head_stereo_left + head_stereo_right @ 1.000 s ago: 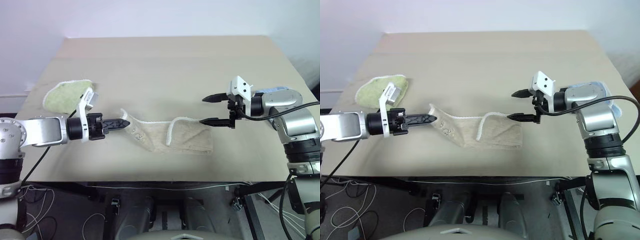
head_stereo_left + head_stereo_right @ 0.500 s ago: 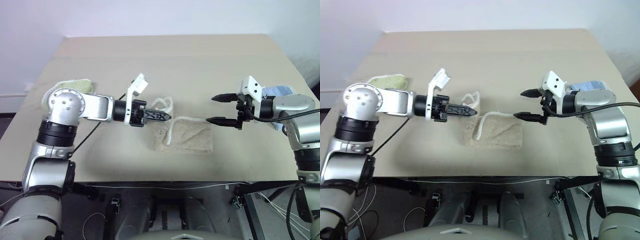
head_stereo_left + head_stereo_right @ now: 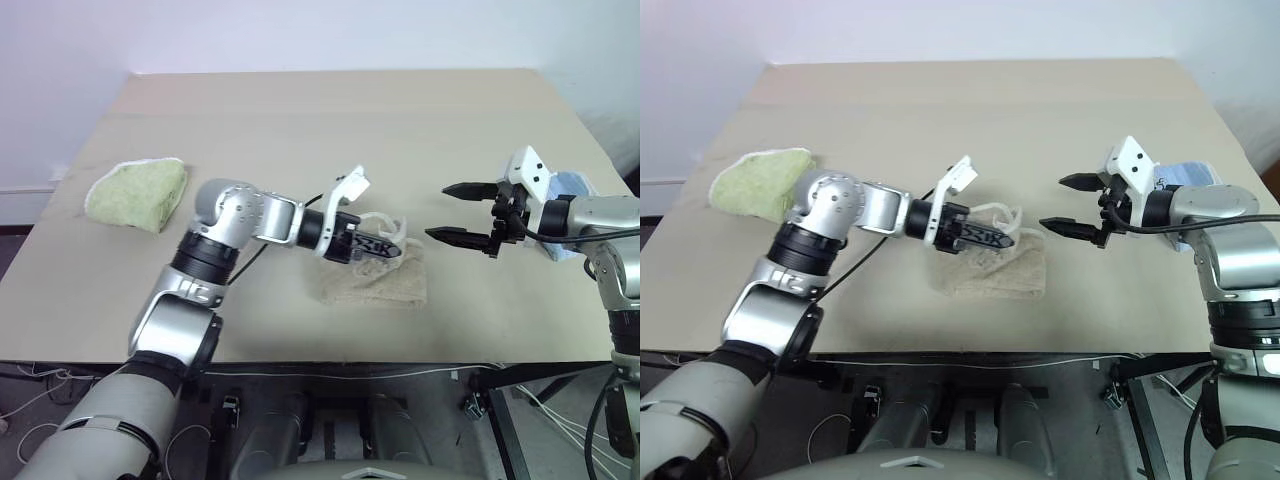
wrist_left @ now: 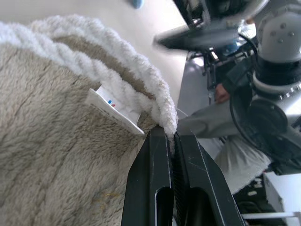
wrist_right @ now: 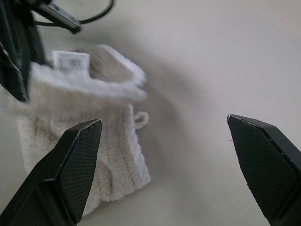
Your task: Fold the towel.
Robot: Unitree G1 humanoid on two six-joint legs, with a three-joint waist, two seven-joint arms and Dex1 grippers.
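We cannot read the small white tag (image 4: 114,111) on the towel (image 3: 385,285). The light blue cloth (image 3: 568,190) at the right edge sits mostly behind the right arm, and the desk (image 3: 330,130) is cut off there.

No text can be read. The towel (image 3: 385,280) carries a small white tag (image 4: 114,111) with tiny coloured marks, too small to make out.
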